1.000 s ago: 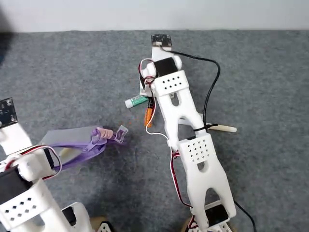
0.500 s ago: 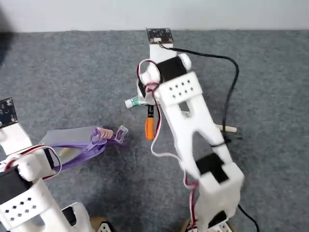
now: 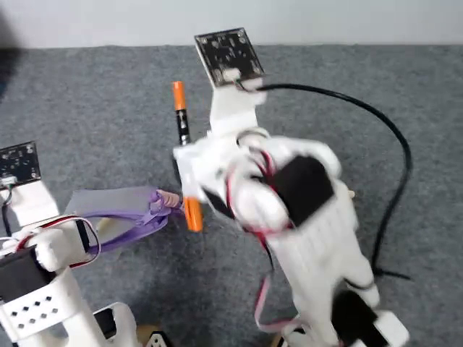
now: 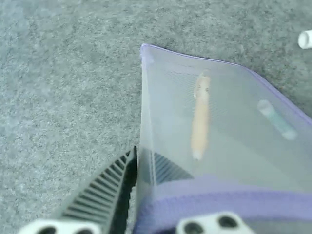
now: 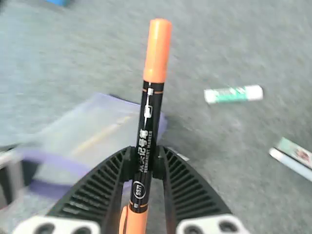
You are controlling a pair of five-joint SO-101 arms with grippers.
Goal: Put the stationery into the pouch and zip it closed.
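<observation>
Currently the pouch is at your left arm, over the grey carpet. It has a translucent wall and a purple zip band along the mouth.

Contents: one tan stick, pencil-like, lies against the wall. A pale green shape also shows through the wall; you cannot tell whether it is inside or behind.

Your left gripper is pinched onto the pouch's edge by the zip band, with one ribbed black finger flat against the wall.

The marker, black barrel with orange at both ends, is clamped between the fingers of your right gripper, off the carpet. In the high view its lower orange end is just beside the pouch's purple zip end.

Outside the pouch, on the carpet, lie a green-and-white glue stick and a flat pale item, apart from each other.
</observation>
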